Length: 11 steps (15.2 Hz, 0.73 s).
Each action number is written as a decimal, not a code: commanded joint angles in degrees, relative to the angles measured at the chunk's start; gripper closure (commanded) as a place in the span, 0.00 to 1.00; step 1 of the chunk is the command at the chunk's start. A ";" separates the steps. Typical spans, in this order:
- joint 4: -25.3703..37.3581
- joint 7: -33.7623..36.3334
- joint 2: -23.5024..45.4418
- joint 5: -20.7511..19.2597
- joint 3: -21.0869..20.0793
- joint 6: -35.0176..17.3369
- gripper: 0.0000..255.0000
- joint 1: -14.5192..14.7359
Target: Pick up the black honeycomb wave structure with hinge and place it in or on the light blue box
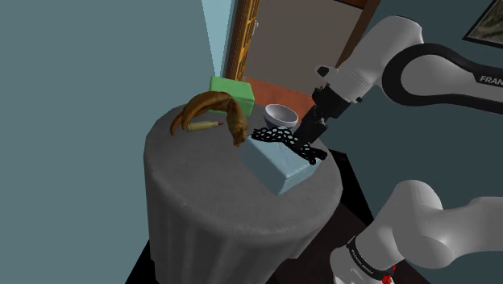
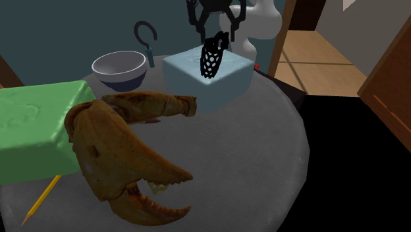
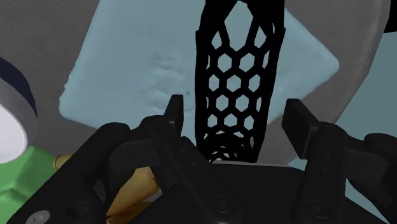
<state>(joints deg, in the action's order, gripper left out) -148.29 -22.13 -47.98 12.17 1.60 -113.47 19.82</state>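
The black honeycomb wave structure [image 1: 286, 144] [image 2: 212, 56] [image 3: 236, 83] lies along the top of the light blue box [image 1: 278, 171] [image 2: 197, 82] [image 3: 127, 70], one end reaching past the box edge toward the arm. My gripper [image 1: 309, 127] [image 2: 214, 23] [image 3: 234, 109] hovers just above that end, open. In the wrist view its fingers straddle the lattice. There is a clear gap at one finger, and the other finger is close to the lattice edge.
The box stands on a round grey table [image 1: 209, 194] near its edge. A white bowl [image 1: 280, 115] [image 2: 119, 68] is beside the box. A large brown crab claw [image 1: 214, 113] [image 2: 125, 148], a green block [image 1: 232, 91] [image 2: 36, 125] and a pencil [image 2: 41, 198] lie further along.
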 commanded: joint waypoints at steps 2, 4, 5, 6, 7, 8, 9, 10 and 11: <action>0.00 0.00 0.00 0.00 0.00 0.00 0.00 0.00; 0.00 0.00 0.00 0.00 0.00 0.00 0.00 0.00; 0.00 0.00 0.00 0.00 0.00 0.00 0.00 0.00; 1.57 0.10 -0.49 -0.34 0.32 2.08 0.00 -0.19; 3.20 0.19 -0.88 -0.66 0.63 4.13 0.00 -0.36; 4.89 0.27 -1.17 -0.97 0.95 6.14 0.00 -0.50; 6.27 0.33 -1.33 -1.19 1.20 7.71 0.00 -0.60; 6.27 0.34 -1.33 -1.20 1.20 7.71 0.00 -0.60; 6.27 0.34 -1.34 -1.20 1.20 7.71 0.00 -0.60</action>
<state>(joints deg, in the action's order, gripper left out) -142.39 -21.77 -49.28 11.06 2.69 -106.24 19.27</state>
